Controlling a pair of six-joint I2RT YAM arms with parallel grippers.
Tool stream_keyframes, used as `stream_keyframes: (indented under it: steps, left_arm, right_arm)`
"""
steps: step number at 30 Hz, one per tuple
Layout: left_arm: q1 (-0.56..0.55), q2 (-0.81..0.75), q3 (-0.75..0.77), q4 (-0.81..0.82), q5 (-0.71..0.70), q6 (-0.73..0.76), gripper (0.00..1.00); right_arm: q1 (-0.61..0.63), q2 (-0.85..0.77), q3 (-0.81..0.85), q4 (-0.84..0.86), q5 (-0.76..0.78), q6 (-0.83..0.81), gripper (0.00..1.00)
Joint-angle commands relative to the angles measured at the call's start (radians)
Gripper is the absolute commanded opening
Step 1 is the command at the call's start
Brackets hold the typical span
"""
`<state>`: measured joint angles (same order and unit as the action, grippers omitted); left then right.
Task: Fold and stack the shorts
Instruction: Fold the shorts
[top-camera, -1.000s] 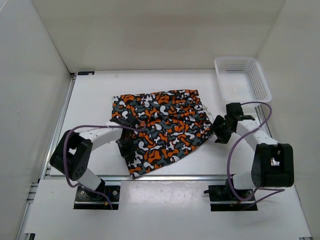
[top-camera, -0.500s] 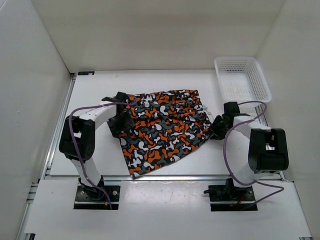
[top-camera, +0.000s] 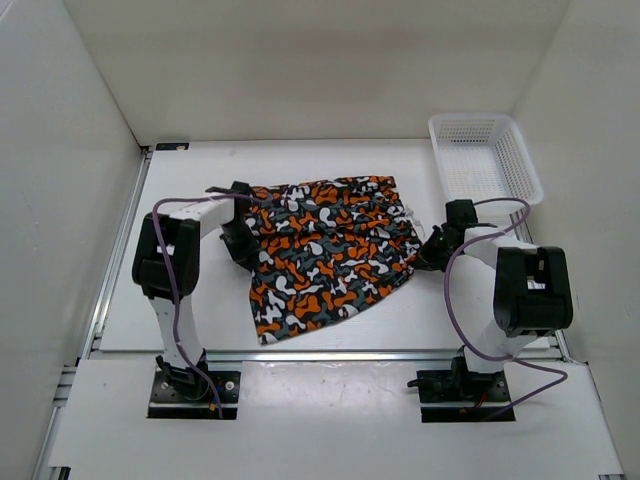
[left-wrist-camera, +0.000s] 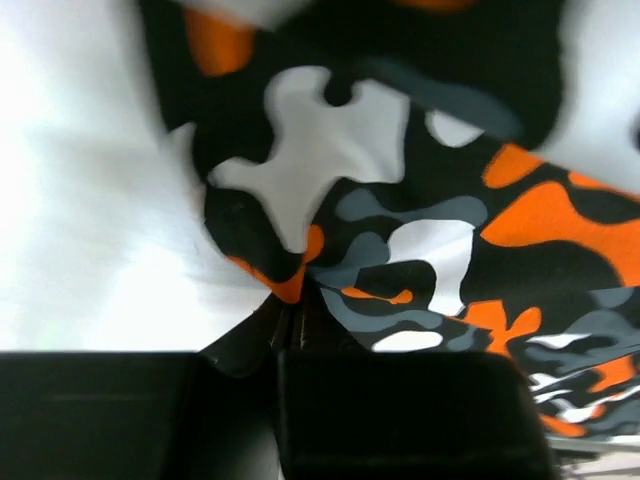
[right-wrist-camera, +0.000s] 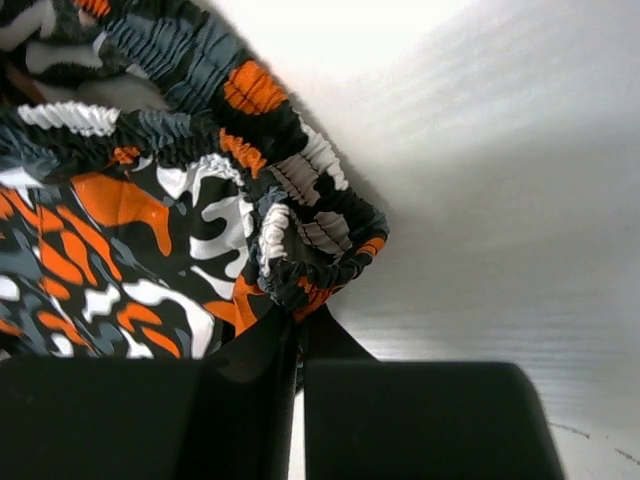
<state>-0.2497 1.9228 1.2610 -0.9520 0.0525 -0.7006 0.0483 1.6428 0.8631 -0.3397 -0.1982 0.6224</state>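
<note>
The shorts (top-camera: 330, 250) lie spread in the middle of the tabletop (top-camera: 190, 190), and each arm has hold of 1 side. The left pincer (left-wrist-camera: 290, 325) is clamped on a flat edge of cloth at the shorts' 9 o'clock side. The right pincer (right-wrist-camera: 298, 320) is clamped on the corner of the waistband (right-wrist-camera: 300, 170) at their 3 o'clock side. Gripping 2 opposite edges looks meant to keep the cloth stretched and under control, so that 1 side can be carried over the other without bunching.

The fabric is thin and limp, printed in orange, black, grey and white blotches. It lies mostly smooth, with a loose leg corner trailing toward 7 o'clock. The waistband is gathered elastic, ridged and thicker than the rest, so it gives a firmer bite than the plain hem. A white mesh basket (top-camera: 480, 165), rigid and rectangular, sits well apart at the shorts' 1 o'clock.
</note>
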Motion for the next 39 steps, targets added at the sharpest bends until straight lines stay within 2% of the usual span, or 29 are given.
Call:
stream_keyframes:
  steps: [1,4,5,6,7,9,11,12,14,15,19,22,23,25,27,29,35,39]
  left_arm:
    - [0.07,0.066,0.174,0.015,-0.048,0.042,0.1]
    - [0.111,0.131,0.341,-0.084,-0.111,0.068,0.1]
    - [0.121,0.178,0.454,-0.111,-0.129,0.084,0.1]
    - [0.13,0.2,0.506,-0.135,-0.141,0.095,0.1]
    - [0.144,0.218,0.55,-0.161,-0.141,0.104,0.15]
    - [0.159,0.231,0.621,-0.2,-0.141,0.128,0.48]
    - [0.173,0.187,0.585,-0.212,-0.151,0.128,0.85]
    - [0.188,0.112,0.554,-0.202,-0.151,0.128,0.99]
    - [0.213,0.012,0.468,-0.182,-0.151,0.119,0.99]
    - [0.222,-0.105,0.358,-0.169,-0.151,0.104,0.99]
    - [0.263,-0.38,0.054,-0.107,-0.058,0.06,0.94]
    - [0.276,-0.485,-0.146,-0.048,0.018,0.032,0.93]
    - [0.276,-0.485,-0.19,-0.028,0.07,0.032,0.93]
    - [0.244,-0.476,-0.285,0.045,0.124,0.001,0.93]
    - [0.21,-0.437,-0.316,0.082,0.168,-0.01,0.93]
    - [0.17,-0.375,-0.316,0.119,0.144,-0.04,0.93]
    - [0.17,-0.274,-0.278,0.137,0.081,-0.05,0.92]
    - [0.17,-0.205,-0.241,0.147,0.055,-0.05,0.82]
  right_arm:
    - [0.018,-0.061,-0.036,-0.019,-0.03,0.016,0.0]
    - [0.028,-0.075,-0.049,-0.019,-0.03,0.016,0.0]
    - [0.028,-0.075,-0.049,-0.019,-0.039,0.016,0.02]
    - [0.028,-0.075,-0.036,-0.019,-0.049,0.007,0.1]
    - [0.028,-0.075,-0.027,-0.019,-0.049,-0.006,0.32]
    - [0.038,-0.104,-0.012,-0.048,-0.061,-0.019,0.56]
    - [0.038,-0.133,0.001,-0.076,-0.061,-0.02,0.77]
    - [0.048,-0.167,0.01,-0.085,-0.061,-0.02,0.77]
    - [0.048,-0.204,0.01,-0.094,-0.049,-0.02,0.77]
    - [0.048,-0.24,0.01,-0.12,-0.034,-0.02,0.77]
    - [0.048,-0.319,0.001,-0.148,0.017,-0.02,0.76]
    - [0.048,-0.342,0.001,-0.169,0.035,-0.02,0.71]
    - [0.048,-0.342,-0.009,-0.17,0.036,-0.007,0.71]
    - [0.048,-0.353,-0.021,-0.17,0.019,-0.007,0.64]
    - [0.048,-0.353,-0.044,-0.159,0.009,0.013,0.6]
    - [0.048,-0.353,-0.067,-0.15,-0.015,0.023,0.59]
    - [0.048,-0.385,-0.09,-0.139,-0.026,0.023,0.59]
    - [0.039,-0.396,-0.108,-0.139,-0.026,0.033,0.6]
